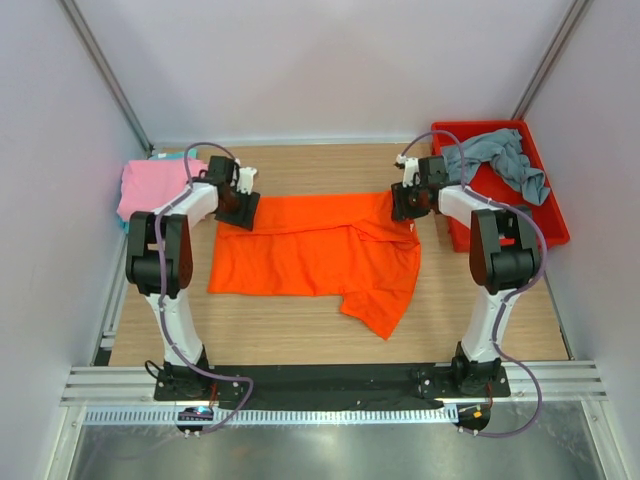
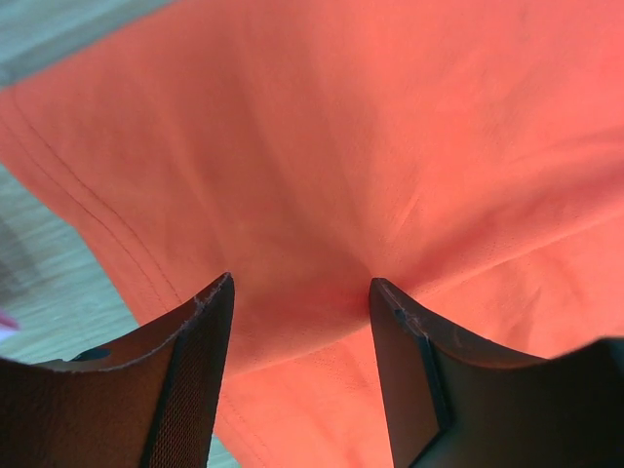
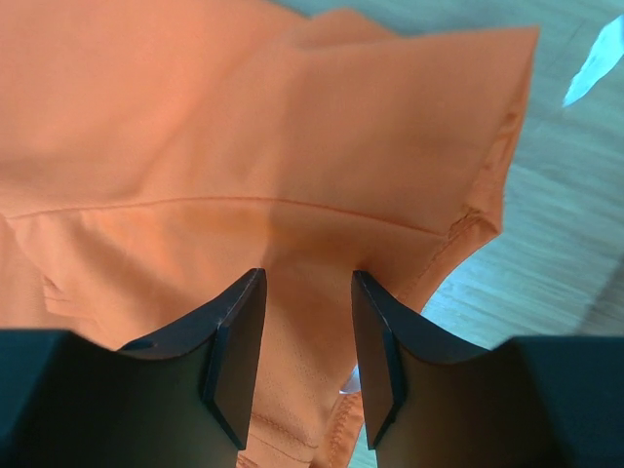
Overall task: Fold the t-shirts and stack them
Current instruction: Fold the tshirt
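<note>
The bright orange t-shirt point(image 1: 310, 255) lies spread on the table, its far edge folded over and one sleeve trailing at the near right. My left gripper point(image 1: 240, 205) is at its far left corner, with jaws open and orange cloth point(image 2: 390, 146) between and under them point(image 2: 302, 283). My right gripper point(image 1: 405, 205) is at the far right corner by the sleeve hem point(image 3: 478, 214), also open with cloth between the jaws point(image 3: 308, 275). The pink shirt point(image 1: 150, 185) lies at the far left with a teal shirt edge point(image 1: 172, 155) showing behind it. The grey-blue shirt point(image 1: 510, 160) lies crumpled in the bin.
A rigid red plastic bin point(image 1: 553, 228) stands at the right edge of the wooden table point(image 1: 300, 335), close beside my right arm. White walls enclose the table on three sides. A black rail runs along the near edge.
</note>
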Robot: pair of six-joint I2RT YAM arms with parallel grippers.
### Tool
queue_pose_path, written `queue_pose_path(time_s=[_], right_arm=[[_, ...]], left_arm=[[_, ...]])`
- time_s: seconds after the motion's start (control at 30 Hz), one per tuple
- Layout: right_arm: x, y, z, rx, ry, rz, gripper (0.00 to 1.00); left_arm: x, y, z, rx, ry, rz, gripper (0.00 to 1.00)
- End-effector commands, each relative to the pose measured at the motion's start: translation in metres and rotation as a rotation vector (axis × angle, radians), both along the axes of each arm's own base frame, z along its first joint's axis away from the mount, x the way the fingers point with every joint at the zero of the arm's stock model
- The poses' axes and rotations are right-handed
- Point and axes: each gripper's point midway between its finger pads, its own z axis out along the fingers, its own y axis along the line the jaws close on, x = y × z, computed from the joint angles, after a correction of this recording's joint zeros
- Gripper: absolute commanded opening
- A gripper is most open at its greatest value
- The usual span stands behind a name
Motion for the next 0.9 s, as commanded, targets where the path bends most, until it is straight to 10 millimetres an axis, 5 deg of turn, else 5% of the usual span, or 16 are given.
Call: queue_pose_path(time_s=[0.0, 0.33, 0.47, 0.63, 0.7, 0.87], right_arm=[[0.011, 0.005, 0.017, 0.019, -0.027, -0.003, 0.46], [-0.005, -0.006, 0.002, -0.032, 0.032, -0.007, 0.46], [-0.006, -0.004, 0.0, -0.027, 0.038, -0.005, 0.45], [-0.003, -0.001, 0.039, 0.005, -0.042, -0.001, 0.45], [0.003, 0.0, 0.049, 0.002, -0.064, 0.003, 0.45], [0.01, -0.005, 0.039, -0.029, -0.042, -0.006, 0.45]], left_arm=[[-0.016, 0.002, -0.002, -0.002, 0.04, -0.011, 0.58], [-0.052, 0.029, -0.008, 0.12, 0.079, -0.043, 0.58], [-0.041, 0.03, 0.013, 0.113, 0.02, -0.025, 0.57], [-0.024, 0.02, 0.04, 0.053, -0.051, 0.002, 0.57], [-0.018, 0.02, 0.042, 0.051, -0.055, 0.016, 0.57], [-0.002, 0.026, 0.031, 0.084, -0.055, 0.053, 0.57]])
